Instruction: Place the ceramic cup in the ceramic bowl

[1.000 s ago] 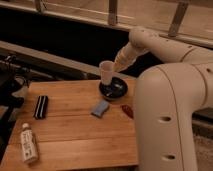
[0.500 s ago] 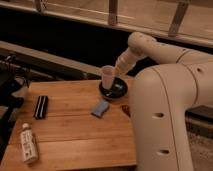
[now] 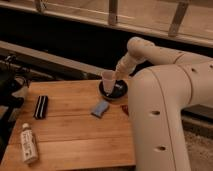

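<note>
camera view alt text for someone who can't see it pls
A white robot arm's pincer holds a white cup over a black bowl at the far edge of a wooden table. A blue block, black bar and labelled tube also lie there.

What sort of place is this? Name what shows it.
Probably a lab or test workspace, not a home: a bare wooden table with scattered test items, railings behind it, and the gripper holding the ceramic cup over the ceramic bowl.

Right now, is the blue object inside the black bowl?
No. The blue object lies on the table, beside the ceramic bowl; gripper holds the ceramic cup.
</note>
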`<state>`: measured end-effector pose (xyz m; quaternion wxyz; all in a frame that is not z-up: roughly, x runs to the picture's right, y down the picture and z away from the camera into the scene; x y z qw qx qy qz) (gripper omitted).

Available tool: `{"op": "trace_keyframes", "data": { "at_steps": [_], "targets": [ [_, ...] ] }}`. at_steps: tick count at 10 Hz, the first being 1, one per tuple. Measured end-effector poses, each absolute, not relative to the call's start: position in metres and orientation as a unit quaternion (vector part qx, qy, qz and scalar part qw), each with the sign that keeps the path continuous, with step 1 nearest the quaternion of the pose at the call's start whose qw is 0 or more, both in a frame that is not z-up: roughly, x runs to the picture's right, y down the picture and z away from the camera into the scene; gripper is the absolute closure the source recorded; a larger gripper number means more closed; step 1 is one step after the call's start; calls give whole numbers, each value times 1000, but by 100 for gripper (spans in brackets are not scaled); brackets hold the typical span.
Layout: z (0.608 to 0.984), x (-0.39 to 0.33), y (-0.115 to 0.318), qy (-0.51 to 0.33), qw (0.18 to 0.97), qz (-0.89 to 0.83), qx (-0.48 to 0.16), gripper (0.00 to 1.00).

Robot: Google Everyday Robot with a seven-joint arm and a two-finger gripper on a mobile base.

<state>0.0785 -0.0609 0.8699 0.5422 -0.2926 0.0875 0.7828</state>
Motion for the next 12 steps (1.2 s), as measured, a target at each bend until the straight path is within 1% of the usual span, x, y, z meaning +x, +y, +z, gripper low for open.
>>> {"op": "trace_keyframes", "data": {
  "at_steps": [4, 5, 7, 8, 9, 10, 11, 12],
  "targets": [
    [877, 80, -46, 101, 542, 780, -297, 100],
    [878, 77, -46, 101, 542, 780, -297, 97],
    [877, 82, -49, 99, 539, 783, -294, 83],
    [876, 86, -49, 100, 538, 784, -294, 72],
    [878, 83, -46, 102, 539, 782, -296, 67],
    [880, 80, -44, 103, 540, 781, -296, 67],
    [880, 81, -45, 102, 539, 782, -295, 63],
    [879, 83, -46, 102, 538, 783, -295, 56]
  ]
}}
